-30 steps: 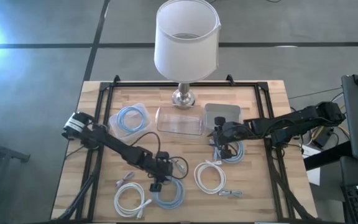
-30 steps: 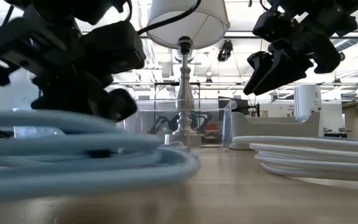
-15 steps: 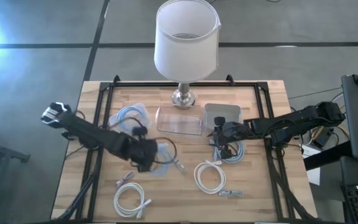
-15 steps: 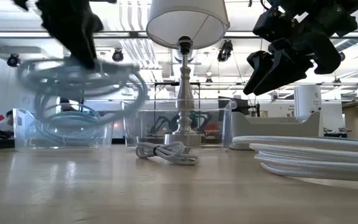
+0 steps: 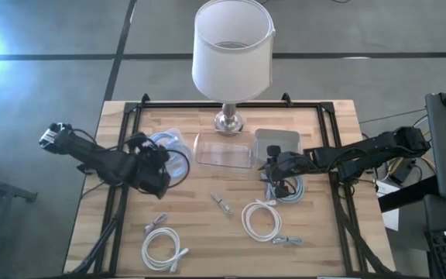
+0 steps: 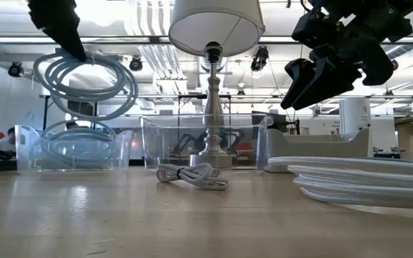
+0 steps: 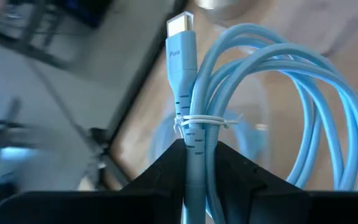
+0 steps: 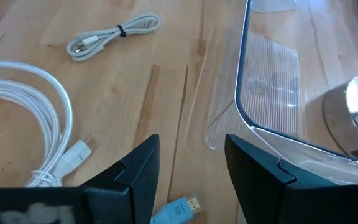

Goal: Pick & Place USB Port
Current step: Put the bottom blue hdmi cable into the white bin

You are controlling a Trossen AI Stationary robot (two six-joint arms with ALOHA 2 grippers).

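- I see the light blue USB cable [image 7: 253,106] as a tied coil, a thin tie around its neck and a pale connector tip pointing away from my left wrist camera.
- My left gripper [image 5: 159,172] pinches that cable's neck between nearly closed fingers, holding it in the air above the clear tray [image 5: 166,147] at the table's 10 o'clock; another blue coil [image 6: 77,140] lies in that tray.
- The left arm reaches in from 9 o'clock.
- My right gripper [image 5: 274,172] hovers with jaws part open and empty, around 3 o'clock of centre, just beside the clear bin [image 8: 272,93], over a blue coil [image 5: 289,188].
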